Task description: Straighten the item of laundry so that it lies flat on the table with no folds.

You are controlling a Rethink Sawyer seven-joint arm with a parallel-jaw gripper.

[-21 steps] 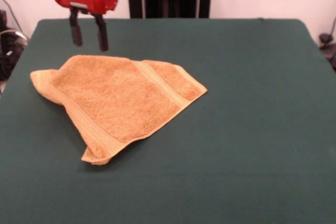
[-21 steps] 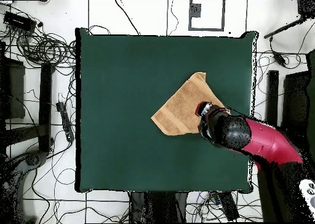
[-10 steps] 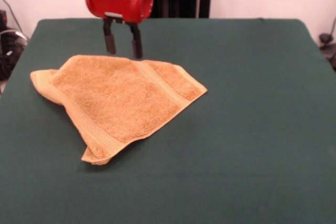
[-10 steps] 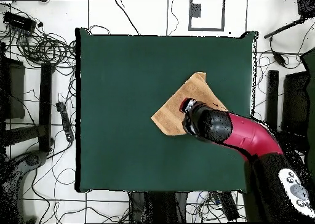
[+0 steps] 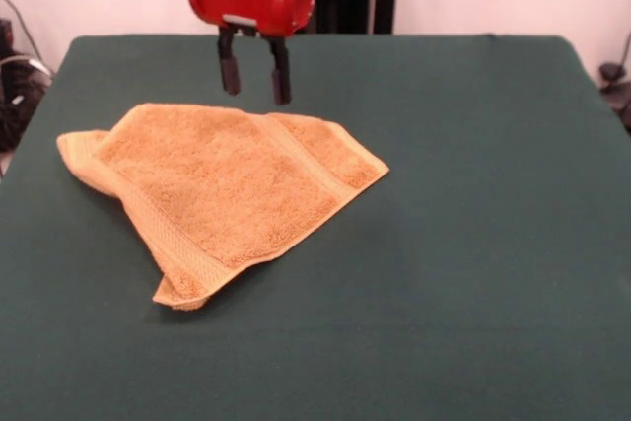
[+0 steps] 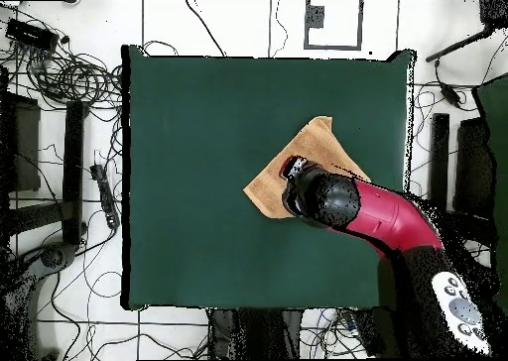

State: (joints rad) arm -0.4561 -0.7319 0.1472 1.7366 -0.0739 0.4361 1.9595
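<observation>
towel: the golden-orange terry hand towel (image 5: pixel 222 194) is folded over itself into a rough triangle, sitting on the green desk (image 5: pixel 473 244), nearer the far edge on the side where the arm reaches in

claw: the claw (image 5: pixel 255 86) hangs empty with its fingers apart, high above the towel's middle

key relation: towel spreads out from under the claw toward the near edge of the desk; its long axis runs diagonally

next, I guess: drop onto the top layer's edge and peel it open

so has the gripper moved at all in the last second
Yes. In the front view the gripper, fingers open, has travelled rightward high over the towel, from above its left part to near the middle; the towel has not shifted.
</observation>
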